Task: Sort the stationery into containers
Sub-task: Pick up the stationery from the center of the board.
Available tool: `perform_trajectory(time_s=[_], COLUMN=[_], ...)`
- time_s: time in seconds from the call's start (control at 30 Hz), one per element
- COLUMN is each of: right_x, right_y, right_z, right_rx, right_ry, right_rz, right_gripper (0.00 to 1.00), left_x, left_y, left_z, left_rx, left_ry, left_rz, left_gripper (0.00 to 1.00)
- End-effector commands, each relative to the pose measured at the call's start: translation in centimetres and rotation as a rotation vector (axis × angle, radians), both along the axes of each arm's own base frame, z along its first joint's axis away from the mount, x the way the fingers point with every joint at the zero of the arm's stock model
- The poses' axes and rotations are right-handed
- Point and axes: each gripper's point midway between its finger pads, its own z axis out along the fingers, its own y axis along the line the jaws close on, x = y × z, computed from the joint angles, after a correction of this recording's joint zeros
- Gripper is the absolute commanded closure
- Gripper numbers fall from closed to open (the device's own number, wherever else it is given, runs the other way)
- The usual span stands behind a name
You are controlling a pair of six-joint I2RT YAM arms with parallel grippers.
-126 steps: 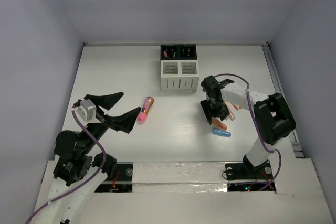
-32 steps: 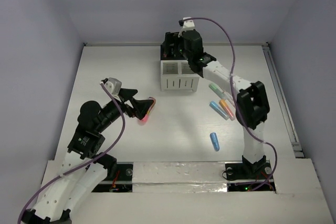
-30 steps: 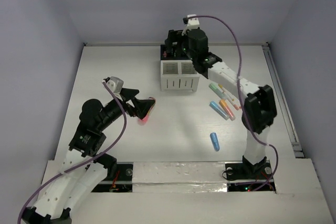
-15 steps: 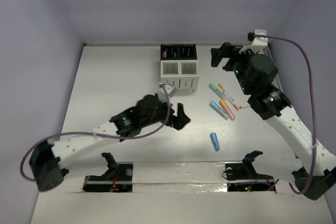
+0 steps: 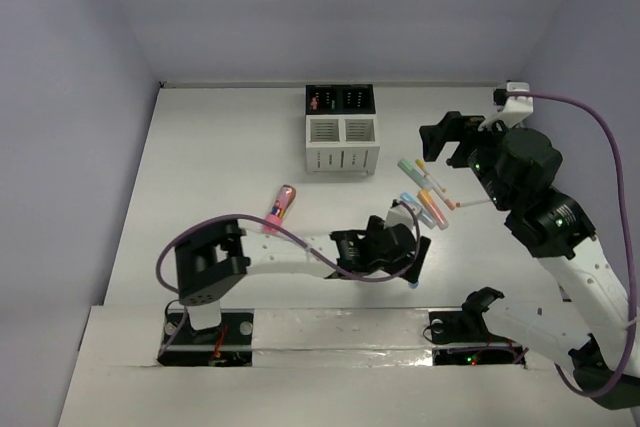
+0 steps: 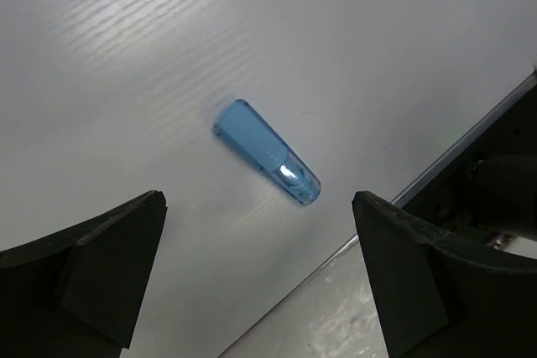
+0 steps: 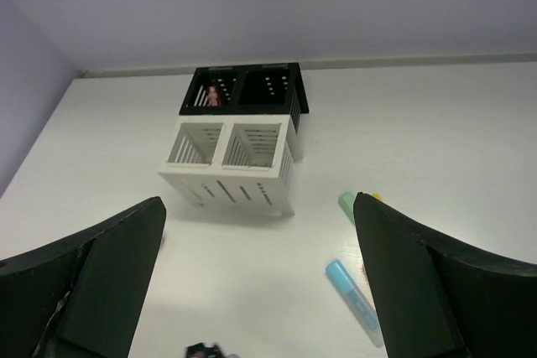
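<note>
White table point(image 6: 126, 56), near edge. Left gripper point(image 6: 256, 215) hovered over the blue stick point(image 6: 267, 163), jaws wide apart, nothing held. The stick lay flat, skewed between the fingers point(image 6: 84, 274). Risk: closing on the slant could roll or flick it off the edge.

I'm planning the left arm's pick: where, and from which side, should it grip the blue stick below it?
Grip the blue stick at mid-body, from straight above, across its narrow width. It lies flat, diagonal to the closing line of the open left gripper, so a wrist turn would likely help.
</note>
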Motion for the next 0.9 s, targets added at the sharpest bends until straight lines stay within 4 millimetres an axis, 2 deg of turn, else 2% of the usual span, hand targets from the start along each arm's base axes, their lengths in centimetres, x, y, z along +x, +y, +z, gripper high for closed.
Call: perform_trajectory(time_s=[0.0, 0.03, 0.07, 0.1, 0.17, 0.2, 0.27, 0.4, 0.47, 0.67, 0.77, 0.8, 0.87], right_x=[-1.6, -1.7, -2.0, -2.1, -2.6, -2.6, -3.0, -4.0, -4.2, -4.9, -5.1, -5.1, -5.3], right_y=[0.3, 0.5, 0.9, 1.1, 1.3, 1.4, 1.6, 2.1, 2.4, 2.0, 1.8, 1.8, 1.8], right_z=[0.5, 0.3, -0.1, -0.2, -0.3, -0.8, -1.0, -1.1, -1.5, -0.8, -0.6, -0.6, -0.5], right_rx=[0.018, 0.02, 0.026, 0.031, 0.041, 0.042, 0.044, 0.062, 0.067, 0.084, 0.09, 0.092, 0.101], right_ry=[0.001, 0.006, 0.016, 0.015, 0.011, 0.018, 0.021, 0.015, 0.022, -0.004, -0.014, -0.015, -0.021], right_rz=[0.064, 0.076, 0.102, 0.114, 0.134, 0.139, 0.163, 0.212, 0.231, 0.237, 0.232, 0.231, 0.235], right_gripper=[0.0, 0.0, 0.0, 0.0, 0.0, 0.0, 0.0, 0.0, 0.0, 0.0, 0.0, 0.0, 0.0], left_x=[0.2, -0.3, -0.1, -0.4, -0.7, -1.1, -1.4, -1.2, -1.1, -0.7, -0.2, 0.0, 0.4], left_y=[-2.0, -2.6, -2.5, -3.5, -3.7, -4.5, -4.6, -5.4, -5.3, -4.7, -4.6, -4.8, -4.2], left_z=[-0.3, -0.6, -2.0, -1.3, -2.9, -2.6, -4.0, -5.3, -6.3, -7.5, -8.1, -8.0, -9.0], left_rx=[-0.003, 0.005, 0.044, 0.031, 0.082, 0.073, 0.112, 0.129, 0.152, 0.194, 0.228, 0.232, 0.285], left_ry=[0.006, 0.007, 0.01, 0.005, 0.006, 0.004, 0.008, 0.012, 0.016, -0.001, -0.023, -0.033, -0.054], left_rz=[0.069, 0.062, 0.078, 0.073, 0.076, 0.075, 0.078, 0.091, 0.098, 0.123, 0.134, 0.136, 0.148], left_gripper=[0.08, 0.08, 0.08, 0.08, 0.09, 0.09, 0.09, 0.14, 0.16, 0.22, 0.26, 0.33, 0.35])
